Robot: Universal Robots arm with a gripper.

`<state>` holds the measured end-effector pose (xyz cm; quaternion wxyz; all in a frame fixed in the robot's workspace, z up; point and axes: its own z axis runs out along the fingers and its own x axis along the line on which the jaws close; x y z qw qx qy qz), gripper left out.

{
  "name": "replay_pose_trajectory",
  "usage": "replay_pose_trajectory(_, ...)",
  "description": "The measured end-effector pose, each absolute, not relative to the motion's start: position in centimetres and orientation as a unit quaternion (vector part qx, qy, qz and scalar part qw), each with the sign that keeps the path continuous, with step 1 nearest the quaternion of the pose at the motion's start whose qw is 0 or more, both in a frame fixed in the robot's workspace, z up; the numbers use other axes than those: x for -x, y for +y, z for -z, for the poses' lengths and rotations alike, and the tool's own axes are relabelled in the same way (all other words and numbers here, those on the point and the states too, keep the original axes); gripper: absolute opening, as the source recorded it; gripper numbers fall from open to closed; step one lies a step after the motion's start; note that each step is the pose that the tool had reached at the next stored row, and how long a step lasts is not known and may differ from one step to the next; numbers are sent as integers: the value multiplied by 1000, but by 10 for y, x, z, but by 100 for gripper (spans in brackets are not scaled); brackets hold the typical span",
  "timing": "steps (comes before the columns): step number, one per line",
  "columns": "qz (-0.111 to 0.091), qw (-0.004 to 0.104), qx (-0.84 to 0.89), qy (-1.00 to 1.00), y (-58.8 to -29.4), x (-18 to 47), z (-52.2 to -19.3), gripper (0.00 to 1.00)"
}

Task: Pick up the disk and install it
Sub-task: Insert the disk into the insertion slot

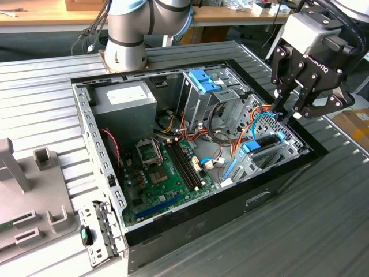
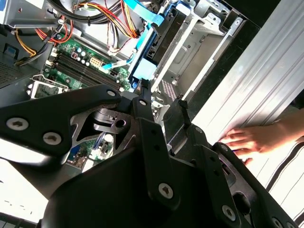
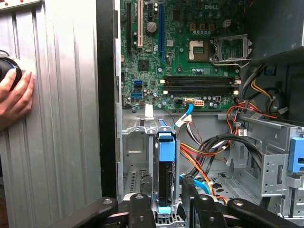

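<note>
Gripper: the gripper [image 1: 287,112] hangs over the end of the computer case [image 1: 271,190] on the exterior view's right, just above the drive bay

Pincer: spread; in the first wrist view the two black fingers [image 3: 141,209] stand apart, with a clear gap between them, and pinch nothing

Disk: the disk [image 3: 166,156] stands on edge in a slot of the metal drive bay [image 3: 135,152], with its light blue bracket showing along the upper edge; in the exterior view it lies just below the fingertips and apart from them

Line-up: in the first wrist view the disk sits in line with the gap between the fingers

Cables: orange, yellow and black wires [image 3: 204,152] run just beside the bay, and a blue flat cable [image 3: 187,114] leads toward the board

Motherboard: the green motherboard [image 1: 167,173] lies flat in the middle of the case, beyond the bay

Power supply: the grey power-supply box [image 1: 124,101] sits at the far corner, well apart from the gripper

Cage: a tall metal cage [image 1: 202,98] with a blue latch stands between the box and the bay

Person: a hand [image 2: 251,140] rests on the ribbed table [image 1: 323,231] beside the case
</note>
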<state>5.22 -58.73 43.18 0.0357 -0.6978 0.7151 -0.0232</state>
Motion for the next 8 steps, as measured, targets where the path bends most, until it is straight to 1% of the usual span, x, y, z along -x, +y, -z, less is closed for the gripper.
replay_pose_trajectory(8,23,36,698,715,-587,-62,-432,38)
